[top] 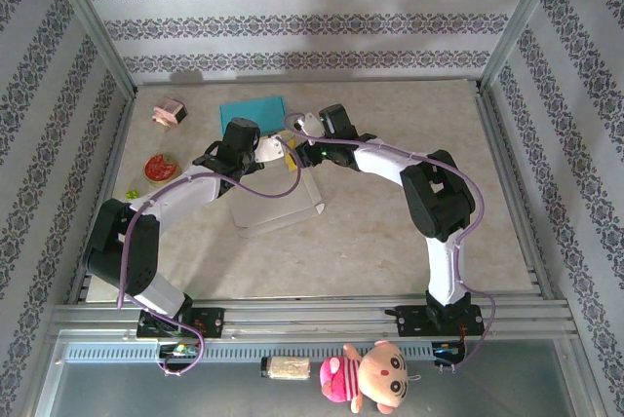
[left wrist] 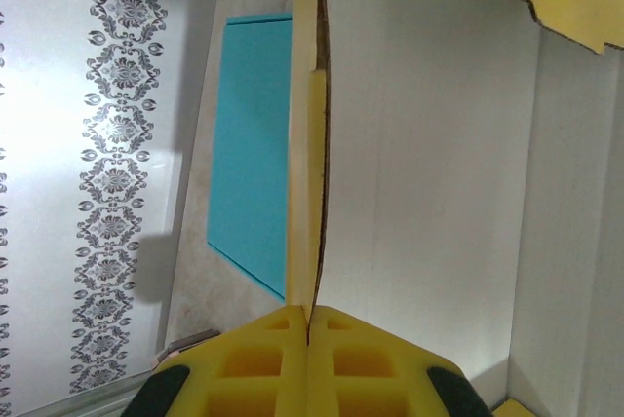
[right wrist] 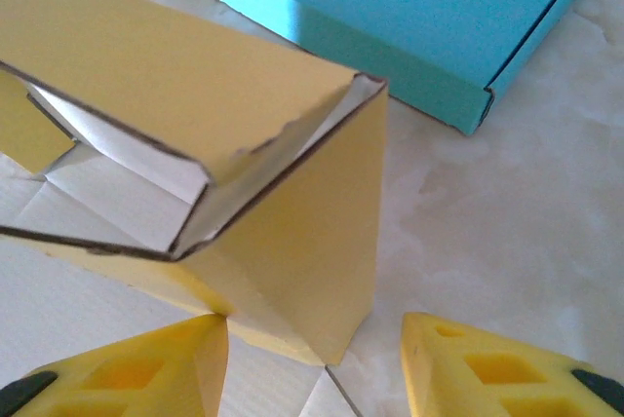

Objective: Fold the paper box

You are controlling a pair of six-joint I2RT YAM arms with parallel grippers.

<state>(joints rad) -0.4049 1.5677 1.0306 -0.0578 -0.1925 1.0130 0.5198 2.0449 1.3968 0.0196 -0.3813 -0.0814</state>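
Note:
The paper box (top: 278, 205) lies mid-table, yellow outside and white inside, partly folded. My left gripper (top: 263, 149) is shut on its upright yellow side wall (left wrist: 304, 144), pinching the wall's edge, with the white inner face (left wrist: 419, 164) to the right. My right gripper (top: 298, 147) is open at the box's far end. In the right wrist view a folded yellow corner flap (right wrist: 302, 232) stands between the fingers. The left finger (right wrist: 146, 368) touches the flap and the right finger (right wrist: 487, 368) stands apart from it.
A flat teal box (top: 252, 110) lies just behind the paper box, also in the wrist views (left wrist: 252, 144) (right wrist: 409, 18). A pink toy (top: 170, 113), a red round thing (top: 160, 167) and a small green bit (top: 130, 193) sit at the left. Patterned walls enclose the table.

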